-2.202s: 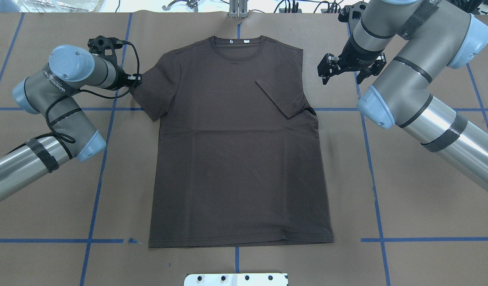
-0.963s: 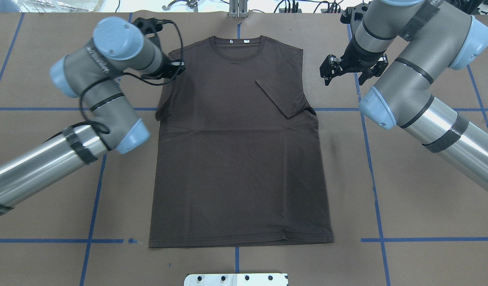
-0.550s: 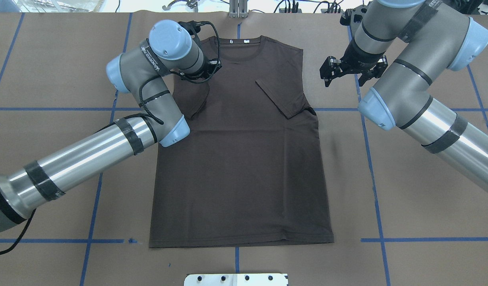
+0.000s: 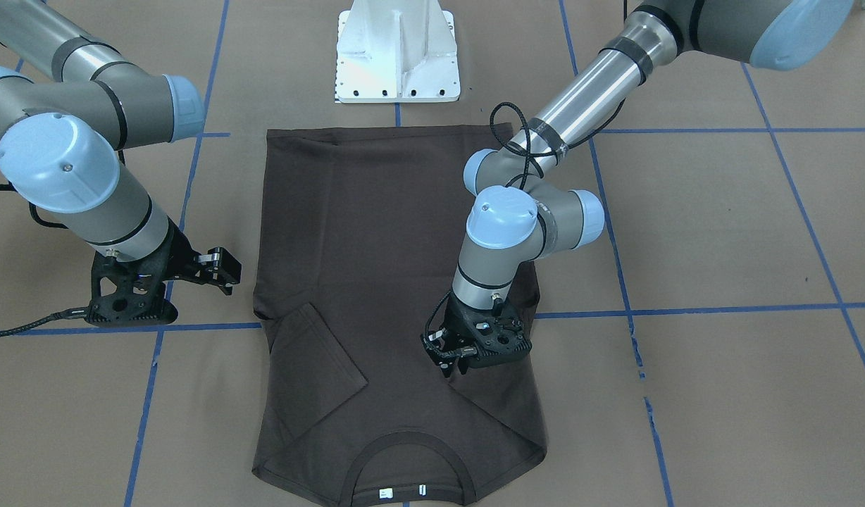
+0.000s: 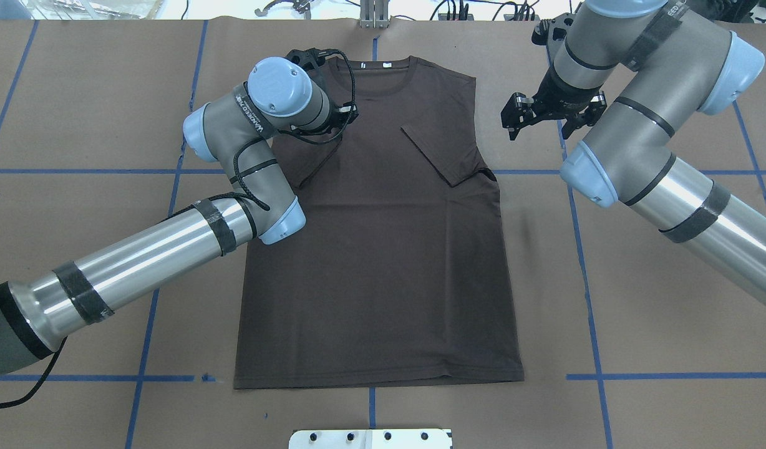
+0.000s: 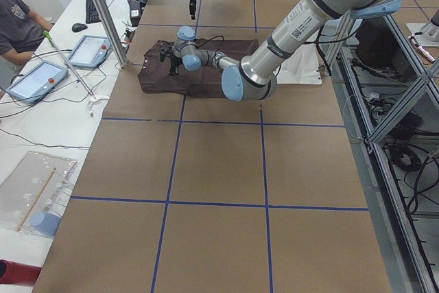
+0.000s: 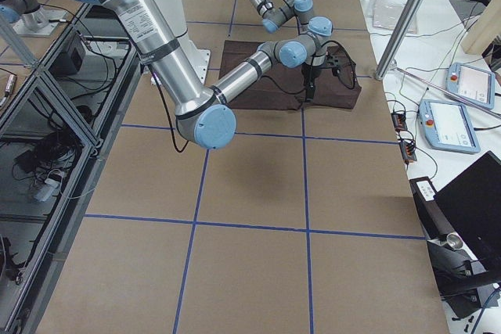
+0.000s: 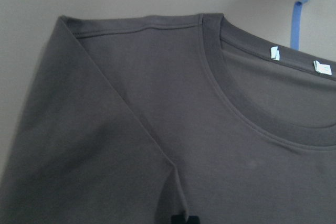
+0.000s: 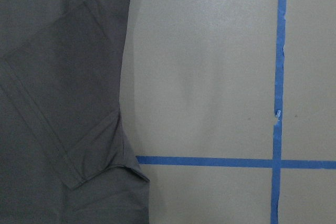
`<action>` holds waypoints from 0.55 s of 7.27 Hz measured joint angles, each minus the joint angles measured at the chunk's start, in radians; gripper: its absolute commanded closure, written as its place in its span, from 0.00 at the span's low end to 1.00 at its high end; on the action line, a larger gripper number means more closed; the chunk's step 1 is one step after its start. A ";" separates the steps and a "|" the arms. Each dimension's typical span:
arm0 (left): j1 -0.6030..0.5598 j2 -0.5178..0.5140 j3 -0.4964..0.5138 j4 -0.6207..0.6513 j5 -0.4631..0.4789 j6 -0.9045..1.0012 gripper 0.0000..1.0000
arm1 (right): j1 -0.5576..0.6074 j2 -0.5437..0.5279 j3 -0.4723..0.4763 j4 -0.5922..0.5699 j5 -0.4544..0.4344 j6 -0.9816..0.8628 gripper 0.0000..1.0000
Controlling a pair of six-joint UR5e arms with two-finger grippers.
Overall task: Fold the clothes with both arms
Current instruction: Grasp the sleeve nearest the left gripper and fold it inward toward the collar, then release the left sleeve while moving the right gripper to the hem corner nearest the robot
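Brown table [image 5: 670, 349] holds one T-shirt [image 5: 383, 262]; left gripper [image 4: 448, 362] pinches one sleeve [image 8: 79, 140], right gripper [image 5: 539, 128] gapes empty.

The left arm [image 5: 258, 125] swings in from the bare desk [image 5: 77, 93] at 9 o'clock of the T-shirt [image 5: 383, 249]; the left gripper [image 5: 350, 113] now sits over the chest, at 7 o'clock of the collar [image 5: 373, 93]. The left sleeve [image 5: 302, 159], spread flat before, now lies folded inward toward 3 o'clock
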 measured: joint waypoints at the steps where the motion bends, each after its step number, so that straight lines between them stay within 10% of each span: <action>1: -0.001 0.009 -0.035 -0.001 -0.024 0.002 0.00 | 0.000 -0.002 0.002 0.000 0.001 0.001 0.00; 4: -0.003 0.215 -0.346 0.110 -0.146 0.049 0.00 | -0.033 -0.069 0.092 0.071 -0.001 0.101 0.00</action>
